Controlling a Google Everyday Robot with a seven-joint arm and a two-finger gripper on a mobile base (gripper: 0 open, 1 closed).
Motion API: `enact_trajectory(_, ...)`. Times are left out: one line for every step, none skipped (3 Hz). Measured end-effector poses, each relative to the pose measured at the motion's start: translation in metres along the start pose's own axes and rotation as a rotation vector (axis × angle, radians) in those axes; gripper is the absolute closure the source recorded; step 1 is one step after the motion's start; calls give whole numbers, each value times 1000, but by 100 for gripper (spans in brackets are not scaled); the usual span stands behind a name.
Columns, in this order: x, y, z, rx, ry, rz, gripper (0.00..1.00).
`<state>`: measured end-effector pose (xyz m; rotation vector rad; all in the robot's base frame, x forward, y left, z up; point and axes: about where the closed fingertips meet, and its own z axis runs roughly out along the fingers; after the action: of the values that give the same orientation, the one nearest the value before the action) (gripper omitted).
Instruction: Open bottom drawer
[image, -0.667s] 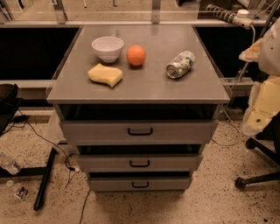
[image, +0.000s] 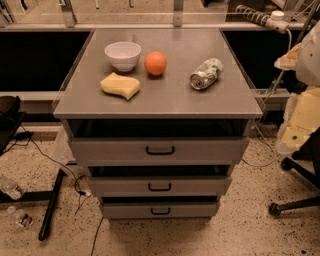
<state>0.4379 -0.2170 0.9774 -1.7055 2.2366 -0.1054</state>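
While the gripper (image: 300, 117) hangs at the right edge, open, the bottom drawer (image: 130, 210) sits closed, well to its lower left: narrowest grey front, small black loop handle (image: 160, 211).

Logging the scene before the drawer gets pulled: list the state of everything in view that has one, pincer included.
Narrow grey metal bottom drawer with small black loop handle: looks shut.
Mid-sized grey middle drawer: looks shut.
Tall grey top drawer: looks shut.
White round bowl: upright, looks empty.
Crumpled silver drink can: lying on its side.
Pincer: open, at right edge.
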Motion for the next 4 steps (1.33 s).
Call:
enact_trajectory(1,12,22,-10,-31,7,0)
enact_trajectory(4,34,71,-46,-90,15,0)
enact_trajectory(11,55,118,-60,-142,13,0)
enact_trajectory(21,73,165,-61,-201,27,0)
